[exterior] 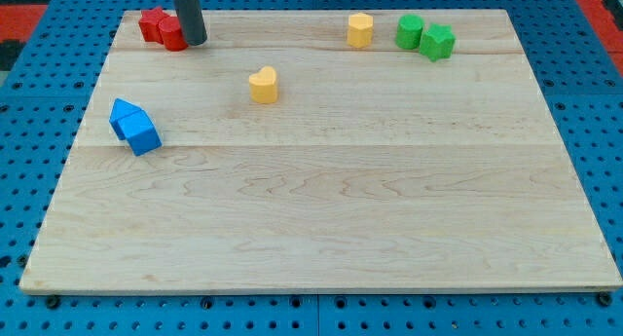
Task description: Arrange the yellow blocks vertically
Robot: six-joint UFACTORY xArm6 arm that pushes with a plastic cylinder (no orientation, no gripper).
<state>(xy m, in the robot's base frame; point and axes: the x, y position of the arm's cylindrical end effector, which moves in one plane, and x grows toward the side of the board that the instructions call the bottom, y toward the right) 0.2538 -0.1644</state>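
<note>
Risk: my tip (194, 42), a bare rod with no jaws to spread or pinch, sits apparently touching the red blocks (164, 28), well left of the yellow heart block (263, 85) and farther yellow hexagonal block (360, 30), so a careless sweep could drag red along.

You see a yellow heart-shaped block (263, 85) below-right of the tool (195, 41); a yellow hexagonal block (360, 30) sits far to its right.
</note>
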